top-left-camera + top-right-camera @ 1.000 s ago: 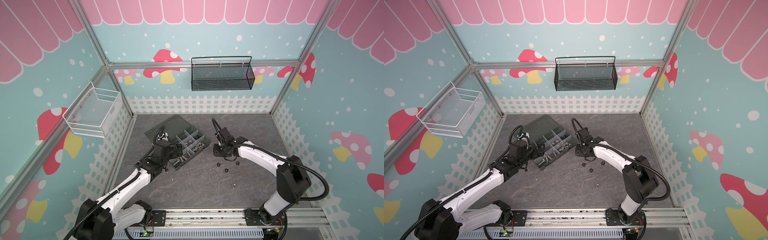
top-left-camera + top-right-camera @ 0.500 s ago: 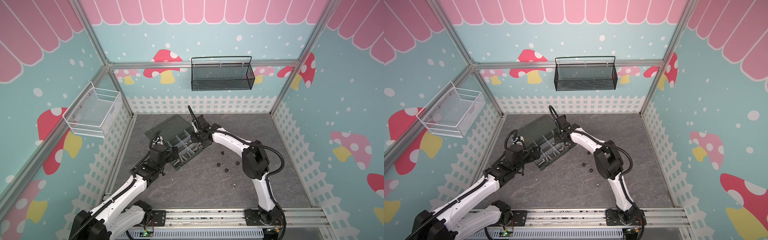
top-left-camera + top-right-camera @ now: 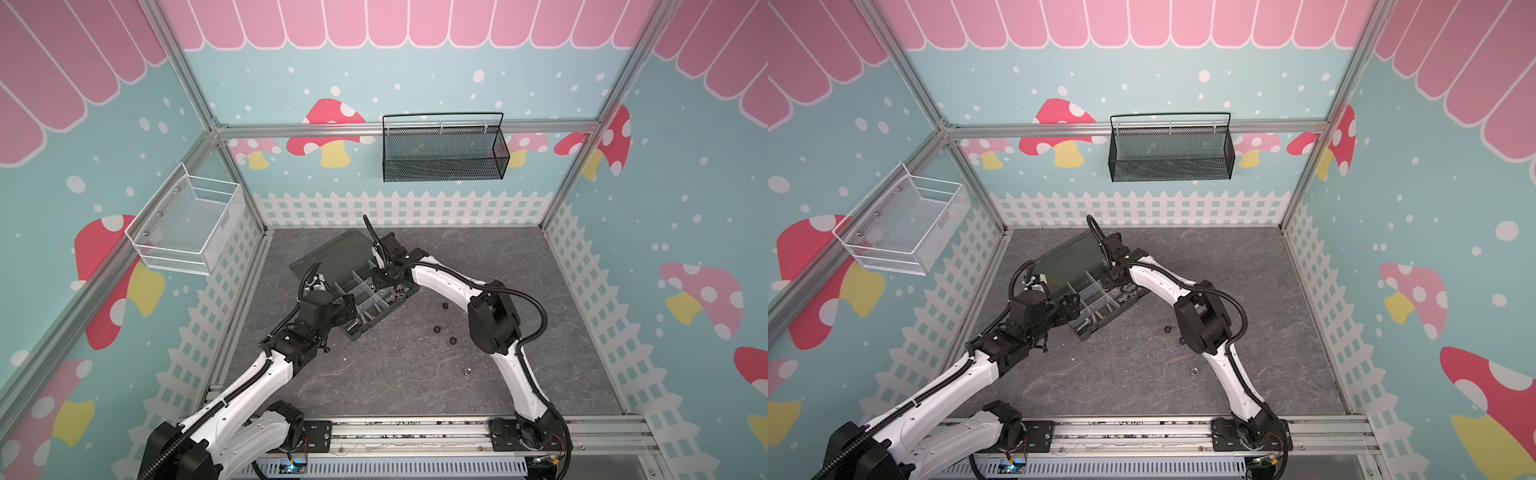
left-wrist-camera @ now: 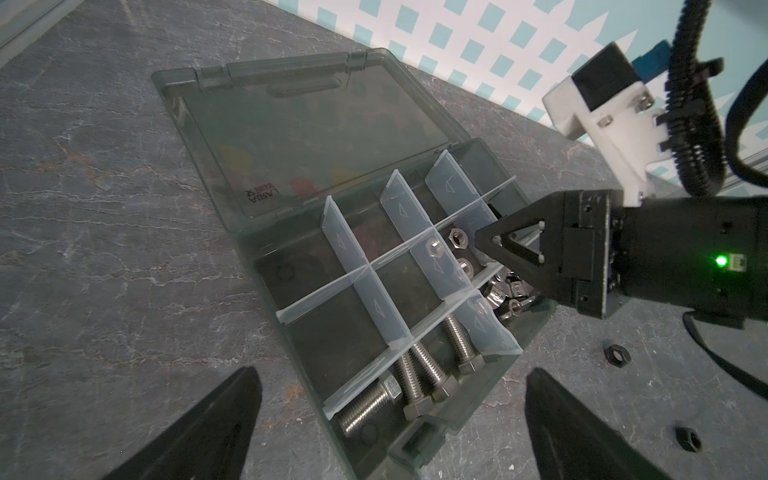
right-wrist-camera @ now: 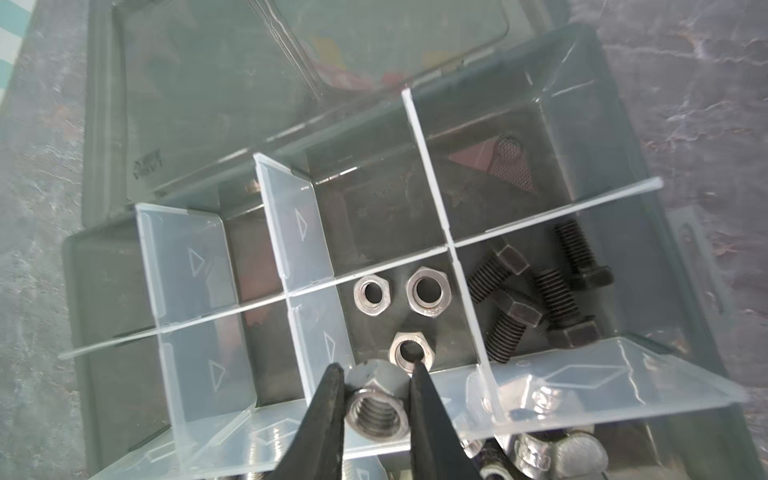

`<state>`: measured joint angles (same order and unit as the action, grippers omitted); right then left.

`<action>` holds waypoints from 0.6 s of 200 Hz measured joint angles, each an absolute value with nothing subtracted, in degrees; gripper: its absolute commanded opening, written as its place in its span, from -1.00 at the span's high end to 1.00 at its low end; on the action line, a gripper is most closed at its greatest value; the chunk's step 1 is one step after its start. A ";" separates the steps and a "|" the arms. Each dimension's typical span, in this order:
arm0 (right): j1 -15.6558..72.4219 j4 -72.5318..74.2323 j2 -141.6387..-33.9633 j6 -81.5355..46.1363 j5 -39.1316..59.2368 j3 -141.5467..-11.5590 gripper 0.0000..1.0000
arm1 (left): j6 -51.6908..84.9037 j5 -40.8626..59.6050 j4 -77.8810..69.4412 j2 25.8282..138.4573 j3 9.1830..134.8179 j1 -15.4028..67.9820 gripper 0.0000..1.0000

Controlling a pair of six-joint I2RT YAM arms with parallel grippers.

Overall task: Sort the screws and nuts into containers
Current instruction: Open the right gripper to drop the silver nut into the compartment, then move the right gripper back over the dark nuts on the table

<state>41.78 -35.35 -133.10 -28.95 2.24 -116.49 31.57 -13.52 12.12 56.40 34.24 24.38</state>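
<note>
The dark grey organiser box (image 3: pixel 365 297) (image 3: pixel 1096 309) lies open on the table, its containers split by pale dividers. My right gripper (image 5: pixel 376 368) is shut on a silver nut (image 5: pixel 376 405) above the compartment holding three silver nuts (image 5: pixel 428 291). Black screws (image 5: pixel 536 291) fill the neighbouring compartment. Winged nuts (image 5: pixel 552 449) lie in another. Silver screws (image 4: pixel 419 374) lie in the box's near corner. My left gripper (image 4: pixel 392 374) stands open at that corner, holding nothing. In both top views the right gripper (image 3: pixel 380 282) (image 3: pixel 1108 282) hangs over the box's far end.
Loose black nuts (image 3: pixel 443 306) (image 3: pixel 436 329) (image 3: pixel 452 340) and a silver nut (image 3: pixel 467 370) lie on the table right of the box. The box lid (image 4: pixel 299 124) lies flat behind it. A white basket (image 3: pixel 187 226) and a black basket (image 3: pixel 444 151) hang on the walls.
My right gripper has swung from the loose nuts on the table over to the box, carrying the silver nut. My left gripper has drawn back slightly from the box.
</note>
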 measured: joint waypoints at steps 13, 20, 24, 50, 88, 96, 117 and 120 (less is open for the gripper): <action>41.78 -35.59 -133.47 -28.95 2.24 -116.55 0.50 | 31.57 -13.52 12.16 56.40 34.20 24.38 -1.00; 41.78 -35.62 -133.58 -28.95 2.22 -116.57 0.47 | 31.57 -13.52 12.16 56.40 34.20 24.38 -0.99; 41.78 -35.66 -133.67 -28.93 2.22 -116.60 0.45 | 31.57 -13.50 12.16 56.40 34.20 24.38 -0.99; 41.78 -35.97 -133.78 -28.77 2.15 -116.79 0.26 | 31.59 -13.50 12.16 56.40 34.20 24.34 -1.00; 41.78 -36.03 -133.78 -28.75 1.98 -117.10 0.02 | 31.77 -13.50 12.16 56.40 34.20 24.16 -1.00; 41.78 -36.05 -133.78 -28.82 1.96 -117.16 0.01 | 31.77 -13.50 12.16 56.40 34.20 24.10 -1.00; 41.78 -36.38 -133.78 -28.75 1.96 -117.54 -0.02 | 31.77 -13.50 12.16 56.42 34.20 24.08 -1.00; 41.78 -36.47 -133.78 -28.75 1.93 -117.64 -0.02 | 31.77 -13.50 12.16 56.42 34.20 24.08 -0.99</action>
<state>41.78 -36.47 -133.78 -28.75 1.93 -117.64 31.77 -13.50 12.16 56.42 34.20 24.08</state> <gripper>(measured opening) 0.503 0.991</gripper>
